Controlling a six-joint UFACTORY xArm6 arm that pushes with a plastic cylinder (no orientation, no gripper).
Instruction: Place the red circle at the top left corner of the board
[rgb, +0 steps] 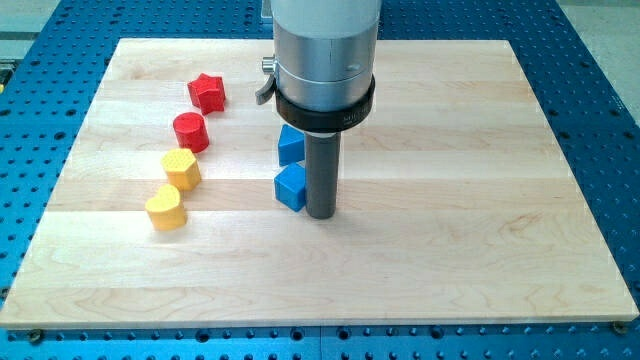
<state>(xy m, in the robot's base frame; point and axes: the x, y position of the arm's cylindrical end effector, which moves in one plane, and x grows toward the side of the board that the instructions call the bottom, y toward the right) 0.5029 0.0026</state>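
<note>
Tip (320, 215): down on the board just below its centre, no jaws to spread or press, only a straight dark rod under a broad silver housing; nothing pinched, nothing carried.
Tip against the blues: tucked just at 3 o'clock of the lower blue block (290, 187), looking to touch it, though true contact hard to call from this angle.
Upper blue block (290, 145): sits at 12 o'clock from the lower blue one, close above it, right side hidden behind the rod and its black collar; shape impossible to make out.
Lower blue block, shape: angular, a pointed top face, exact form not clear.
Red circle (190, 132): left half of the board, well apart from the tip, out at about 10 o'clock from it; upright, lying flat on the wood, untouched.
Red circle against the corner: top left corner of the board further on at roughly 11 o'clock, with the red star out of the way, not yet there.
Red star (207, 93): near the red circle, at 1 o'clock from it.
Yellow hexagon (182, 169): just beside the red circle at 6 o'clock, nearly touching.
Yellow heart (166, 209): at 7 o'clock from the hexagon, lowest in that curving line of four.
Board (450, 230): pale wood, resting on a blue perforated table (600, 60).
</note>
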